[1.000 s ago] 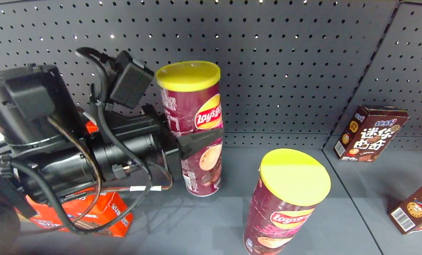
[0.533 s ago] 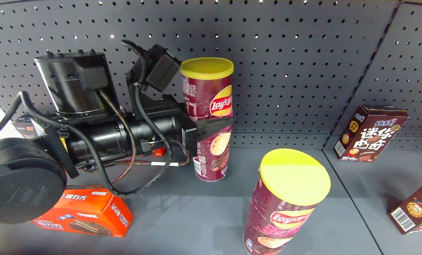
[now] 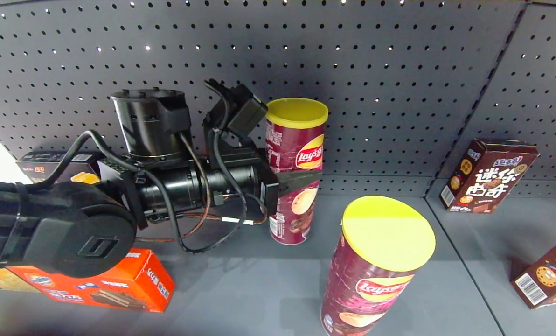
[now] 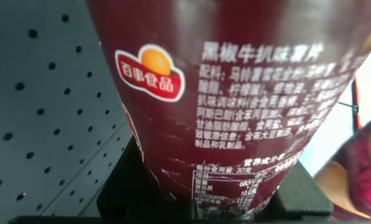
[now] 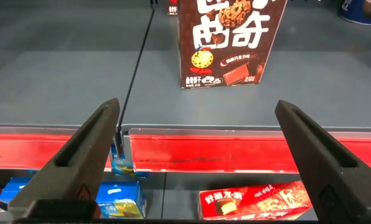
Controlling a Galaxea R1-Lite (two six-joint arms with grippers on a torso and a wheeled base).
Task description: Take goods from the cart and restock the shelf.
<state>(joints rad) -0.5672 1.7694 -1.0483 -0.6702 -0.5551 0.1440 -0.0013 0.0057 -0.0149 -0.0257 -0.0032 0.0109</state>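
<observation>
Three cameras on grey metal shelving (image 3: 259, 289).
From the head: forward and down onto the board, toward the perforated grey back panel (image 3: 399, 70). From the left wrist: hard against a maroon crisp tube with a yellow lid (image 4: 235, 93); same tube (image 3: 287, 158) and panel (image 4: 36, 93) shared with the head view. From the right wrist: close on a red shelf-edge strip (image 5: 204, 152) and a brown biscuit box (image 5: 229, 40).

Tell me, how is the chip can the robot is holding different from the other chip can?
The held can is clamped in the left hand; the front can stands free, untouched. The held can is back by the pegboard wall; the front can is nearer the front of the shelf. Both are dark red with yellow lids.
</observation>
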